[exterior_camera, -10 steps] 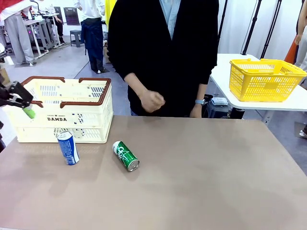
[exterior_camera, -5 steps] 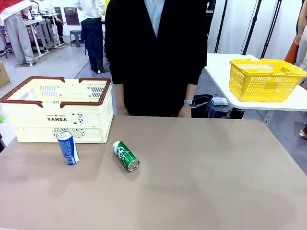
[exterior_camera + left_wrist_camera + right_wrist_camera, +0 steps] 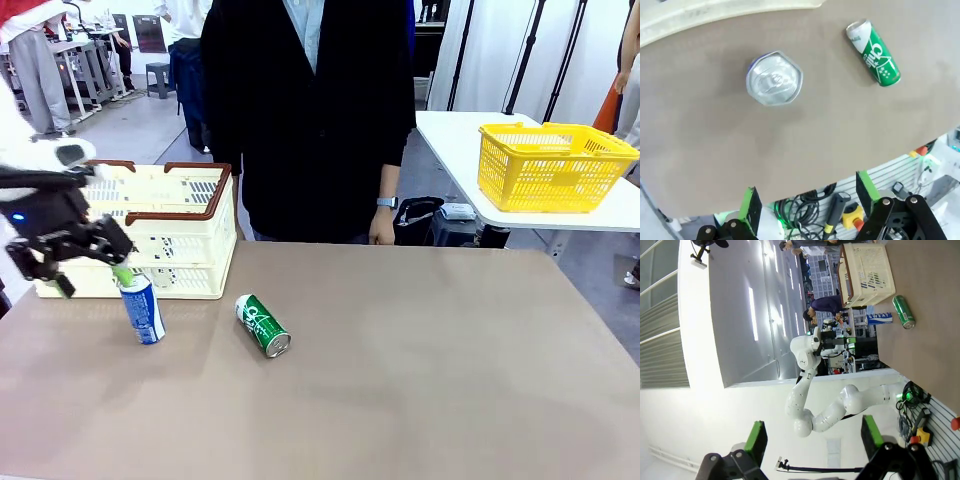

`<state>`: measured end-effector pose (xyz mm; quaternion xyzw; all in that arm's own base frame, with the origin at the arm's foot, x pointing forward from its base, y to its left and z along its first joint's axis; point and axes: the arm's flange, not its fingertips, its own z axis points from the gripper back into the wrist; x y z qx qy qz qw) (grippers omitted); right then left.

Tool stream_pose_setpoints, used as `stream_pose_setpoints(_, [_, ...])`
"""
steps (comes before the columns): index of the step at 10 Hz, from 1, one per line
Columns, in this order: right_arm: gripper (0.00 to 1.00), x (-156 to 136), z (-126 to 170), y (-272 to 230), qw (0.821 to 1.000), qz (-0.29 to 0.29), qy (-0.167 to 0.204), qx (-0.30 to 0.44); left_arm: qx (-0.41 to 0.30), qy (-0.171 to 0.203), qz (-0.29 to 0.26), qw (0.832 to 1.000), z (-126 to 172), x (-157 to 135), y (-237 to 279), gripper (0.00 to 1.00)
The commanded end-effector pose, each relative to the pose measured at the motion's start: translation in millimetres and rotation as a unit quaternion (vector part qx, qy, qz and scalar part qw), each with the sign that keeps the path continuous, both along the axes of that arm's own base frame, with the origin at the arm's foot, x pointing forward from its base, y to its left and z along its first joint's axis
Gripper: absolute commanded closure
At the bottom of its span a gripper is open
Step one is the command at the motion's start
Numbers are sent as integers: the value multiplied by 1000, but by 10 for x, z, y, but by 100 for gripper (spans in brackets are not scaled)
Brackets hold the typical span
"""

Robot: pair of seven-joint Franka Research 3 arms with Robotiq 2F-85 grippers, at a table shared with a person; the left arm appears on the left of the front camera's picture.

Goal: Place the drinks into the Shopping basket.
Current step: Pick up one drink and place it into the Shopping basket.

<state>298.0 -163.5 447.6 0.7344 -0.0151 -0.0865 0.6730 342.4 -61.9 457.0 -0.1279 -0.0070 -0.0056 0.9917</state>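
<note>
The blue and silver can (image 3: 143, 310) stands upright in front of the cream Shopping basket (image 3: 175, 235). To its right the green can (image 3: 263, 325) lies on its side on the brown table. My left gripper (image 3: 93, 280) hangs open just left of and above the blue can, touching nothing. In the left wrist view the blue can's silver top (image 3: 774, 85) sits well ahead of the open left gripper (image 3: 807, 200), with the green can (image 3: 873, 52) at the upper right. My right gripper (image 3: 812, 437) is open and empty, far from the green can (image 3: 903, 312) and the basket (image 3: 865, 270).
A person in a dark jacket (image 3: 310, 120) stands at the far table edge, hands down. A yellow mesh basket (image 3: 552, 165) sits on a white side table at the right. The right half of the brown table (image 3: 450, 380) is bare.
My left arm has swung in from the left edge, and its open gripper now hangs beside the blue can. The person has lowered the raised hand and shifted left.
</note>
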Motion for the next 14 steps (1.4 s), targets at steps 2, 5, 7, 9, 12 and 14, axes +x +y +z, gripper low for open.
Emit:
stream_pose_setpoints(2, [0, -2, 66, -1, 1000, -1, 9, 7, 39, 14, -6, 999, -238, 237, -140, 0])
stream_pose_setpoints(5, [0, -2, 66, -1, 1000, -1, 9, 7, 71, -18, 21, 997, -386, 348, -228, 0])
stream_pose_setpoints(7, [0, -2, 66, -1, 1000, -1, 9, 7, 88, -45, 46, 994, -514, 467, -195, 0])
stream_pose_setpoints(9, [0, -2, 66, -1, 1000, -1, 9, 7, 95, -63, 40, 993, -678, 555, -227, 0])
stream_pose_setpoints(12, [0, -2, 66, -1, 1000, -1, 9, 7, 104, -91, 32, 990, -785, 636, -258, 0])
stream_pose_setpoints(14, [0, -2, 66, -1, 1000, -1, 9, 7, 110, -93, 33, 989, -816, 652, -257, 0])
